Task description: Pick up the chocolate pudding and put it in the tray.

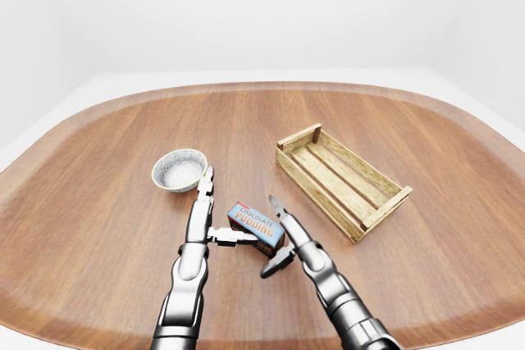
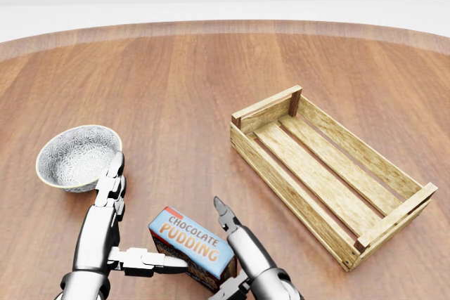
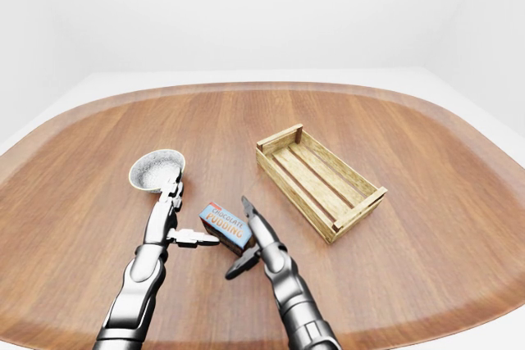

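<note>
The chocolate pudding (image 2: 190, 245), a small blue and brown box with orange lettering, lies flat on the wooden table near the bottom of the head view. My left hand (image 2: 144, 216) stands open at the box's left, long fingers pointing up the view and thumb tip touching the box's left end. At the box's right end is my right hand (image 2: 223, 247), also open, one finger raised along that end and the thumb low beside it. The tray (image 2: 281, 189), a slatted wooden crate with nothing in it, lies to the right of the box.
A patterned grey bowl (image 2: 76, 156) sits just above my left hand's fingertips in the head view. The round wooden table (image 1: 246, 120) reaches well beyond both hands, with a white floor around its edge.
</note>
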